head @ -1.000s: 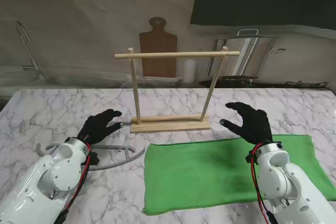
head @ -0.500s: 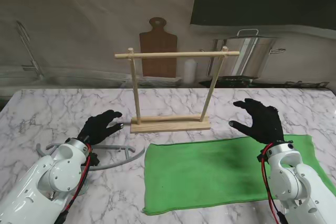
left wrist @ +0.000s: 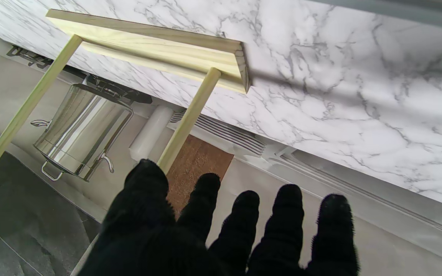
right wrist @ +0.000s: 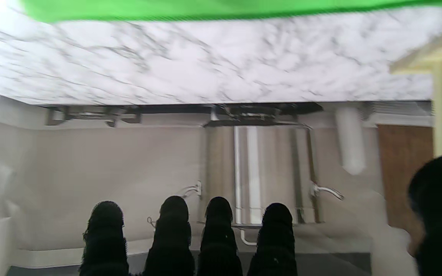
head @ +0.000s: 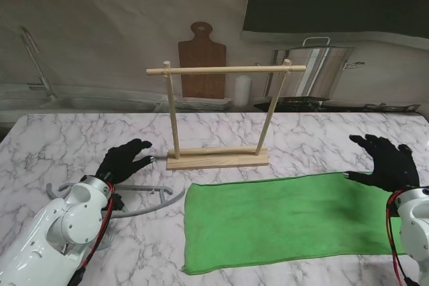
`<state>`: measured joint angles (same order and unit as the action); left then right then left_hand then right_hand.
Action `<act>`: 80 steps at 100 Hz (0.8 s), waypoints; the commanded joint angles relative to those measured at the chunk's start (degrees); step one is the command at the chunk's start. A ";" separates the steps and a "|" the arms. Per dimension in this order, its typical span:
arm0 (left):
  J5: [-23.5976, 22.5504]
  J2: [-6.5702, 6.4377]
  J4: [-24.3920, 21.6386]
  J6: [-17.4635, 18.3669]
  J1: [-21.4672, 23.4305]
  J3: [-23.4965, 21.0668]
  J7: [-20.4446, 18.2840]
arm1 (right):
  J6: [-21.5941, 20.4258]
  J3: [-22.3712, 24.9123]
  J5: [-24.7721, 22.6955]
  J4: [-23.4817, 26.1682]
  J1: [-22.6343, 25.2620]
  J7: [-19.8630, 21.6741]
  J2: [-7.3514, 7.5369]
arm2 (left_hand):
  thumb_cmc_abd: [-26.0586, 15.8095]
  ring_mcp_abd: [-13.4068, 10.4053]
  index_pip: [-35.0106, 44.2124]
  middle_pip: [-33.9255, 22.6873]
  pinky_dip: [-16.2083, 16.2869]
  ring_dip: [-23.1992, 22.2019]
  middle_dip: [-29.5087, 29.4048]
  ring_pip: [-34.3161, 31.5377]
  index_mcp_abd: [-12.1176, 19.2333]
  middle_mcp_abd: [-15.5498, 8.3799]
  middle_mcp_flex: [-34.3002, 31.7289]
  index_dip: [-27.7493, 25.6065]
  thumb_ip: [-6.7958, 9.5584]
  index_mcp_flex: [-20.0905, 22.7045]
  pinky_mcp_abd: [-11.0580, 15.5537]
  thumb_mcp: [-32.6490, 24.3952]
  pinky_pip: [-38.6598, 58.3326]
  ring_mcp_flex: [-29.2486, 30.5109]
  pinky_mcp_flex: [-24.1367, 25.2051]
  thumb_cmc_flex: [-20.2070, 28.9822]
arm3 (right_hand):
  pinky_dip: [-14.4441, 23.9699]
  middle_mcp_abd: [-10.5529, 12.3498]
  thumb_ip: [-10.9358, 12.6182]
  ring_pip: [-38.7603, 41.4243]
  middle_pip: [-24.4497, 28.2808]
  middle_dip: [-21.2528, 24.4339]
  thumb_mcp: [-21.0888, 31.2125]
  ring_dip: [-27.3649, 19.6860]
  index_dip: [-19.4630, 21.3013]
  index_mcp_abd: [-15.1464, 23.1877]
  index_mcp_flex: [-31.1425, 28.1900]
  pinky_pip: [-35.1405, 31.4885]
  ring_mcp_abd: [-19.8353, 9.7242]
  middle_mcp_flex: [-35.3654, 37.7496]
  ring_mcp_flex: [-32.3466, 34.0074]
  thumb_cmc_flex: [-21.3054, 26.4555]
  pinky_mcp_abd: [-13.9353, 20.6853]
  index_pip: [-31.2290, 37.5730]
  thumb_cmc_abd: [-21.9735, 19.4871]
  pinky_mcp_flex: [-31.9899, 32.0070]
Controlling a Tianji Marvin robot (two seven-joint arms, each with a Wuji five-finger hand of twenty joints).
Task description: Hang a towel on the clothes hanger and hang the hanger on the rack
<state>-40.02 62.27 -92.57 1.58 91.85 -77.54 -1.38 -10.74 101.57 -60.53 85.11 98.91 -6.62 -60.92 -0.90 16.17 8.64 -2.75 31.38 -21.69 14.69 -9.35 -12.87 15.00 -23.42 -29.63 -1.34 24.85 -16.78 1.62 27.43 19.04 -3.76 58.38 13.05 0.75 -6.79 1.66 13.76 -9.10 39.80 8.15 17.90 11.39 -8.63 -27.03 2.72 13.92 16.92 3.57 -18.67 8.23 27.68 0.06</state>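
A green towel (head: 288,219) lies flat on the marble table, nearer to me than the wooden rack (head: 218,112). The grey clothes hanger (head: 144,202) lies on the table at the left, partly hidden under my left arm. My left hand (head: 124,162) hovers open above the hanger, fingers spread toward the rack's base (left wrist: 159,42). My right hand (head: 385,163) is open over the towel's far right end, holding nothing. In the right wrist view a strip of the towel (right wrist: 221,9) shows along the top edge.
The marble table (head: 80,138) runs to a back edge, behind which stand a wooden cutting board (head: 201,65), a white cylinder (head: 241,90) and a steel pot (head: 315,72). The rack's base (head: 218,159) sits just beyond the towel.
My right hand has swung to the right, from beside the rack's right post out over the towel's right end. The left hand has stayed in place.
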 commanded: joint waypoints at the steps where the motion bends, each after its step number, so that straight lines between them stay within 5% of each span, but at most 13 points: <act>1: -0.03 0.07 0.32 0.05 0.08 -0.06 -0.34 | 1.64 1.02 -0.16 -2.38 1.25 -0.84 0.58 | -3.70 0.66 -0.97 0.27 -0.54 0.39 0.48 0.66 -0.29 0.26 0.03 1.04 0.28 0.21 0.45 0.50 -5.84 -1.02 0.14 -0.14 | -1.77 0.72 -1.25 -2.21 -1.74 0.50 2.03 -2.20 0.47 2.41 1.36 3.21 -1.06 -2.47 -2.54 -3.81 1.26 -1.42 3.01 1.15; 43: -0.43 0.04 0.74 0.32 0.19 -0.26 -0.12 | 6.88 5.93 -2.59 -4.58 6.70 0.16 0.84 | -3.70 0.68 -0.95 0.30 -0.42 0.41 0.46 0.70 -0.28 0.25 0.18 1.02 0.28 0.25 0.42 0.50 -6.16 -1.12 0.04 -0.18 | -2.30 0.54 0.06 -2.43 -2.47 0.84 2.72 -3.36 2.32 4.83 1.12 5.35 -0.84 -3.03 -3.86 2.68 1.00 -0.44 6.85 1.13; 59: -0.55 0.06 0.80 0.31 0.22 -0.30 0.05 | 9.01 5.81 -1.29 -6.05 7.06 0.65 0.68 | -3.73 0.62 -0.97 0.32 -0.38 0.43 0.45 0.73 -0.26 0.31 0.26 1.03 0.28 0.20 0.34 0.50 -6.30 -1.18 0.05 -0.18 | -2.30 0.60 4.40 -2.40 -3.02 1.08 0.74 -3.76 4.18 6.11 0.35 6.63 -0.89 -2.71 -3.88 13.86 1.11 3.29 7.55 0.98; 80: -0.57 0.04 0.90 0.10 0.13 -0.20 -0.03 | 11.21 4.21 -0.75 -9.08 5.77 1.89 0.98 | -3.70 0.66 -0.95 0.30 -0.29 0.43 0.45 0.74 -0.23 0.22 0.23 1.02 0.27 0.23 0.34 0.51 -6.44 -1.20 0.05 -0.20 | -2.51 0.71 5.84 -2.63 -3.68 1.38 1.20 -3.99 4.52 7.87 0.01 7.39 -1.09 -3.10 -4.53 15.24 1.32 4.04 7.46 1.37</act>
<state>-40.53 62.25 -91.92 1.73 91.95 -77.91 -0.57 -0.33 106.41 -61.21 77.62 105.06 -5.70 -60.04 -0.90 16.17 8.64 -2.74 31.38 -21.69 14.70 -9.28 -12.87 15.00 -23.42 -29.63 -1.34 24.85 -16.78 1.62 27.43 19.00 -3.76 58.38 11.59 0.77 -2.57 0.94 11.86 -8.35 40.92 5.27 21.12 16.59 -8.73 -21.34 2.61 12.52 14.19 17.53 -18.47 11.83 33.38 0.24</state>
